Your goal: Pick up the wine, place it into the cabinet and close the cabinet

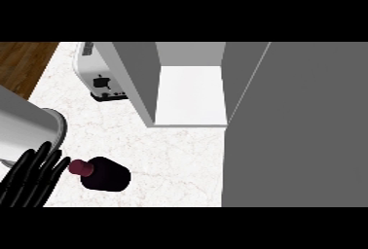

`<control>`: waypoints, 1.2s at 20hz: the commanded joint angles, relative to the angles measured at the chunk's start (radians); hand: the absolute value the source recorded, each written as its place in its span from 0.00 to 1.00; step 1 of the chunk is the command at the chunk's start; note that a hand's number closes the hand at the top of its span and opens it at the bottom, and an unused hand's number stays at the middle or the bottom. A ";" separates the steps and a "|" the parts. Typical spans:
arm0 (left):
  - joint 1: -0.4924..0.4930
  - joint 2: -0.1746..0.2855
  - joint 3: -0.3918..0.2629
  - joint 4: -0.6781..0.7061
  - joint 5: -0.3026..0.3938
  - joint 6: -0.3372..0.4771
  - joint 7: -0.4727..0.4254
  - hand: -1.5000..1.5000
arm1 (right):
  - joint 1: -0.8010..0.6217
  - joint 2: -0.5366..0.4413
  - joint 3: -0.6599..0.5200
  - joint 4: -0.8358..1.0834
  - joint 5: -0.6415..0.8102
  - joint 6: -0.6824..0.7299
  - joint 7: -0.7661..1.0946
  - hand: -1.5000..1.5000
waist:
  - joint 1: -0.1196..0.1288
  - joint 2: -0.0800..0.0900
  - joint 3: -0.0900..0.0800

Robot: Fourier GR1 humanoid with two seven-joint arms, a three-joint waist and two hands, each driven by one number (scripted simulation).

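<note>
The wine bottle [105, 176] stands on the white marble counter [173, 155] at the lower left, dark with a maroon cap [81, 167], seen from above. My left hand [32, 176] comes in from the left edge, fingers straight and open, their tips right beside the cap; I cannot tell whether they touch it. The cabinet [191, 95] stands open behind the bottle, its white shelf bare. Its grey door [295, 126] is swung out and fills the right side of the view. My right hand does not show.
A white toaster [101, 74] sits at the back left, beside the cabinet's left wall [137, 78]. Brown wooden floor [22, 63] lies beyond the counter's left edge. A grey-white object covers the left counter area.
</note>
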 commanded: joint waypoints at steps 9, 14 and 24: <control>-0.131 0.068 0.222 0.149 0.365 -0.097 0.087 0.00 | -0.003 -0.016 -0.057 -0.097 -0.087 -0.005 0.066 0.00 | -0.002 0.004 0.001; -0.059 0.040 0.216 0.242 0.340 -0.202 0.009 0.00 | -0.012 -0.026 -0.059 -0.174 -0.100 -0.018 0.142 0.00 | -0.001 0.002 0.000; -0.095 -0.021 0.267 0.497 0.181 -0.314 -0.223 0.00 | -0.066 -0.015 -0.077 -0.072 -0.099 0.016 0.119 0.00 | 0.002 0.003 0.000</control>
